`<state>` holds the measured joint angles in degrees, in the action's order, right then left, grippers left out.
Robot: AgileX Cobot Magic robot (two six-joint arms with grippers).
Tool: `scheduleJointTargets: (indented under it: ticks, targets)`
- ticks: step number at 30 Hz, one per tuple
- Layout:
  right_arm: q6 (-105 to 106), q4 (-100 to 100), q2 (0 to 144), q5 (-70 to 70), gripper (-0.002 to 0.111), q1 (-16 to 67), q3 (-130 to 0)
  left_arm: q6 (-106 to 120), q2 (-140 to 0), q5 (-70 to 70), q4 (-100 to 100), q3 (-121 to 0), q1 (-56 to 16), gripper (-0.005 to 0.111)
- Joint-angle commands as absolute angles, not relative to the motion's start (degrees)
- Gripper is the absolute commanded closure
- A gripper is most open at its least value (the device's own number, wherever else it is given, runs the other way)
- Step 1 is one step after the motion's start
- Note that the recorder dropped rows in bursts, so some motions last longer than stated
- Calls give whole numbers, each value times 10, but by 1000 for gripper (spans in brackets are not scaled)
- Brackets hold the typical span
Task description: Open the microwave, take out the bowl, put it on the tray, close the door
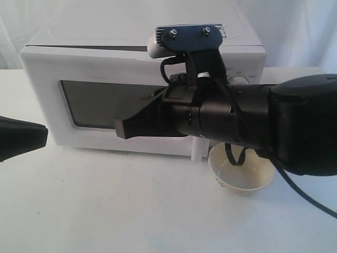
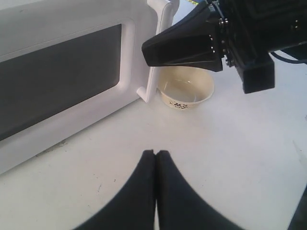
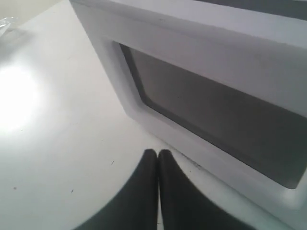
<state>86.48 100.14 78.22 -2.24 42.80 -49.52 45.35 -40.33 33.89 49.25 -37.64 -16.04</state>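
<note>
Two arms share the scene, and both have their jaws pressed together on nothing. The bowl sits upright on the counter at the lower right of the exterior view. It is outside the microwave, just beside the foot of the door's handle. No tray shows in any view.

The bowl looks small, shallow and empty, so it is probably light and stiff. If it is glazed ceramic, which the pictures do not settle, it would be slick and could chip if dropped. The rim is the likely place to take hold, with one jaw inside and one outside. The side turned away from the handle looks best, since the handle crowds the other side.

The right arm comes in from the right edge and lies roughly level across the microwave's front, passing above the bowl. Its tip is at centre-left, before the dark window of the door. Whether it touches the door cannot be told. The door looks shut or nearly so.

The left arm shows only its tip, low at the left edge and apart from the microwave.
</note>
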Motion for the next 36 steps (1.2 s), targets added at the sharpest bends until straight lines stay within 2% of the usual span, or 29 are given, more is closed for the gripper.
scheduleJointTargets:
  ticks: [1, 11, 13, 14, 18, 20, 22, 25, 27, 32, 36]
  targets:
    - [864, 999, 780, -34, 108, 428, -498, 450, -399, 342, 506, -373, -163, 107]
    - [1183, 999, 768, -284, 108, 469, -508, 450, -399, 342, 506, -373, -163, 107]
    - [1054, 946, 768, -362, 108, 493, -499, 450, -399, 342, 506, -373, -163, 107]
    - [893, 884, 766, -351, 108, 502, -487, 450, -399, 342, 506, -373, -163, 107]
    - [587, 670, 767, -241, 108, 503, -472, 450, -399, 342, 506, -373, -163, 107]
    - [504, 584, 772, -241, 108, 503, -457, 450, -399, 342, 506, -373, -163, 107]
    - [418, 527, 772, -304, 108, 503, -422, 450, -399, 342, 506, -373, -163, 107]
    - [161, 351, 773, -464, 108, 503, -328, 450, -399, 342, 506, -373, -163, 107]
    - [96, 307, 776, -481, 108, 503, -305, 450, -399, 342, 506, -373, -163, 107]
    - [87, 282, 816, -501, 108, 503, -299, 450, -399, 342, 506, -373, -163, 107]
    - [88, 294, 859, -607, 108, 503, -299, 450, -399, 342, 506, -373, -163, 107]
